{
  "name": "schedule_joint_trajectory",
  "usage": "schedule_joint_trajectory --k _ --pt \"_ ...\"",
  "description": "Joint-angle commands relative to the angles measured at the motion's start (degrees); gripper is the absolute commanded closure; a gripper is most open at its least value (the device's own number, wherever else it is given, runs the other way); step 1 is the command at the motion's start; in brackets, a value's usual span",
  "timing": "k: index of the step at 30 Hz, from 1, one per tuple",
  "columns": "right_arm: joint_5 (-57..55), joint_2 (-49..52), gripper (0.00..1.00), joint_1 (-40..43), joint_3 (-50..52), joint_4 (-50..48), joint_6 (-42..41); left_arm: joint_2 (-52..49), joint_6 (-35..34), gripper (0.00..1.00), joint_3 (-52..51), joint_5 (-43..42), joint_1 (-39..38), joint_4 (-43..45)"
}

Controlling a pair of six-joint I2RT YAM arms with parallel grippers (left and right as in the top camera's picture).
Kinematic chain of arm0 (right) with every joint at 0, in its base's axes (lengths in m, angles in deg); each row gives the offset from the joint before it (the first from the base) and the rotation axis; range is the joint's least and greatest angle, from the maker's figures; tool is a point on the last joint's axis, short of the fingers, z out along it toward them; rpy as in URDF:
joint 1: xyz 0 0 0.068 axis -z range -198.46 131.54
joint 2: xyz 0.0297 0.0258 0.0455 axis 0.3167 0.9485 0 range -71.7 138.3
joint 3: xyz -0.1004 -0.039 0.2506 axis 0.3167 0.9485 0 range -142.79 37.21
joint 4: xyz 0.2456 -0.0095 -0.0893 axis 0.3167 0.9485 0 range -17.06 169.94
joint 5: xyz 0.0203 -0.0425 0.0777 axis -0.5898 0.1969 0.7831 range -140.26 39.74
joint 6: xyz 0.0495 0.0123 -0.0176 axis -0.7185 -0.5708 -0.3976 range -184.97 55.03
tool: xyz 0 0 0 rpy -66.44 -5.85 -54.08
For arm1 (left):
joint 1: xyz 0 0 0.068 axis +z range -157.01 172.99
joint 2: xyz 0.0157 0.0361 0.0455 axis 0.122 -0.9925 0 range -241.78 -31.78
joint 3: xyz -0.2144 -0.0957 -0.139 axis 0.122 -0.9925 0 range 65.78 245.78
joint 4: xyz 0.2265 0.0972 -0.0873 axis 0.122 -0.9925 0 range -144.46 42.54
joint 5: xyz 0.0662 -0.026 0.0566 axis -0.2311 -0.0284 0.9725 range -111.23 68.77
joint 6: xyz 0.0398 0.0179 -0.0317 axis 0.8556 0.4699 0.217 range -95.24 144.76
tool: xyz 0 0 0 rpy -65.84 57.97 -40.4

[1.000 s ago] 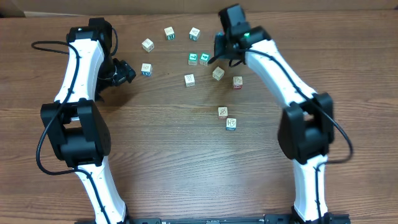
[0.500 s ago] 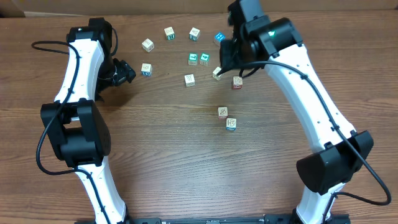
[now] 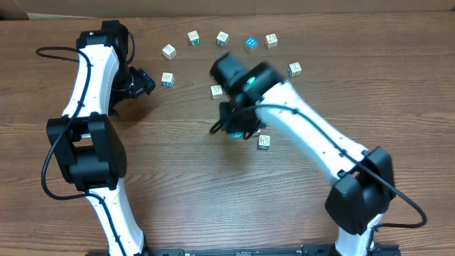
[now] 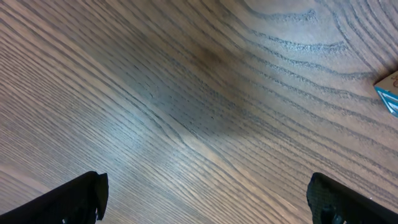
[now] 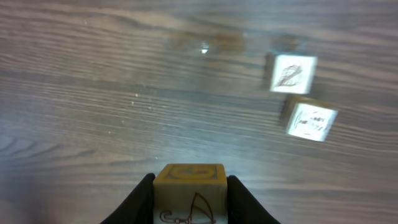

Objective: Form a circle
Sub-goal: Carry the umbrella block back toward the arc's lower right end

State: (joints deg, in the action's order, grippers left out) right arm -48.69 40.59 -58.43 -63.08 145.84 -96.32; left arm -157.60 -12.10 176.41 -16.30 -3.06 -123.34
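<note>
Right claw (image 5: 191,191) clenched on held cube (image 5: 189,177); you see cube's lower part cut off by frame edge. From overhead right arm (image 3: 298,124) is blurred, its claw hard to make out. Left claw (image 4: 206,193) released wide over surface (image 4: 186,93); corner cube (image 4: 388,92) only partly in view. Other cubes (image 3: 222,38) in loose arc at far side, circle not closed.

Overhead shows nine small cubes (image 3: 193,38) in plain sight and two arms (image 3: 92,78).
</note>
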Motion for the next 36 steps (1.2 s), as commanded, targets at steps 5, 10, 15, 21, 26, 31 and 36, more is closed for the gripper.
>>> schedule_joint_trajectory --k 5,10,15,21,26,31,36 --pt "-2.38 -0.61 0.71 -1.92 14.21 -12.09 -3.13 -0.17 0.9 0.0 0.96 0.04 -0.22 -0.13" --pt "-3.43 -0.61 0.71 -1.64 18.95 -17.68 2.43 -0.17 0.9 0.01 0.96 0.04 -0.22 -0.13" --pt "-3.89 -0.2 0.72 -1.64 19.76 -19.61 5.75 -0.17 0.9 0.0 0.96 0.04 -0.22 -0.13" --pt "-5.64 0.02 0.71 -1.64 20.98 -23.19 3.65 -0.17 0.9 0.01 0.96 0.04 -0.22 -0.13" --pt "-8.02 0.02 0.71 -1.64 21.22 -23.3 1.11 -0.17 0.9 0.0 0.96 0.04 -0.22 -0.13" --pt "-9.31 0.02 0.71 -1.64 21.22 -23.32 1.14 -0.17 0.9 0.01 0.94 0.04 -0.22 -0.13" --pt "-9.29 0.04 0.67 -1.64 21.79 -22.84 1.11 -0.17 0.9 0.01 0.96 0.04 -0.22 -0.13"
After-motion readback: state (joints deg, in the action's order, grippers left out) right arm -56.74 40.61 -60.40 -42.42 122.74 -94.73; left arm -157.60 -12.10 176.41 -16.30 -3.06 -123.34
